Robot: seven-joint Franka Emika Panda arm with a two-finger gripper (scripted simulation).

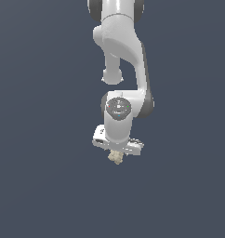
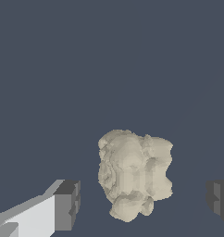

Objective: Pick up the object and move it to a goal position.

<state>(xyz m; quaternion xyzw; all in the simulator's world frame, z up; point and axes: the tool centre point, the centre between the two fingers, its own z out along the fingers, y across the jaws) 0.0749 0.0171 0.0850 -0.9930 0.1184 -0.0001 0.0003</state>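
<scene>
The object (image 2: 134,173), a lumpy beige chunk, lies between the gripper's (image 2: 144,201) two dark fingertips (image 2: 67,203), clear gaps showing on both sides in the wrist view. The jaws stand apart, untouching. In the exterior view the object (image 1: 115,157) sits directly beneath the gripper (image 1: 117,151) of the white arm (image 1: 126,51).

Floor (image 1: 40,186): one flat, uniform slate-blue surface filling the exterior view edge to edge (same plain colour in the wrist view (image 2: 109,55), untextured). Its borders and corners lie outside both views, so placement against them cannot be given. The only item over it is the object (image 1: 115,157), a small lumpy beige chunk, roughly mid-frame in the exterior view. The wrist view shows its bumpy surface (image 2: 134,173) against the bare floor. Whether it rests on the floor cannot be told.
</scene>
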